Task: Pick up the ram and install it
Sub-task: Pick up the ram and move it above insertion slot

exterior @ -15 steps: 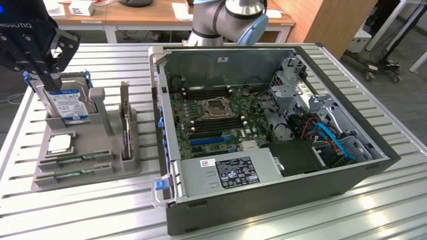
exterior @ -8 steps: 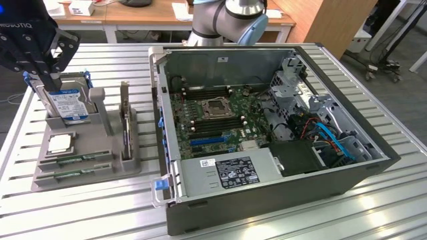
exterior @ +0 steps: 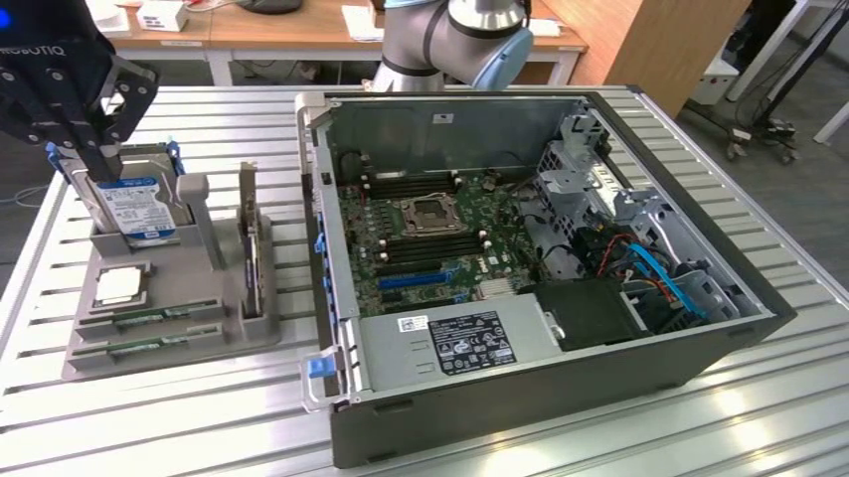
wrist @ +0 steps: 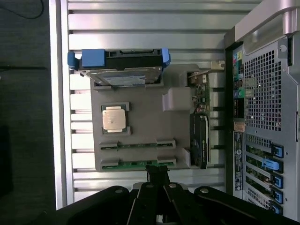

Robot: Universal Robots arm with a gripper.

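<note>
The tool (wrist: 157, 174) is closed with nothing in it, hovering over the holder (wrist: 147, 117) on the bench (wrist: 140, 28). The ram (wrist: 133, 163) lies slotted in the holder's edge, untouched.

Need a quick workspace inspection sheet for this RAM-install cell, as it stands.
Surface: slatted aluminium table, grey holder tray on it.
Job's things: two thin green ram sticks lying in tray slots; open dark computer case with green motherboard beside.
Clutter: blue-labelled silver hard drive, square silver processor, dark expansion card, all in tray.
Hand: black hand shut, above tray, holding nothing.
Cables: blue cables inside case.
Surroundings: wooden desks behind.
</note>
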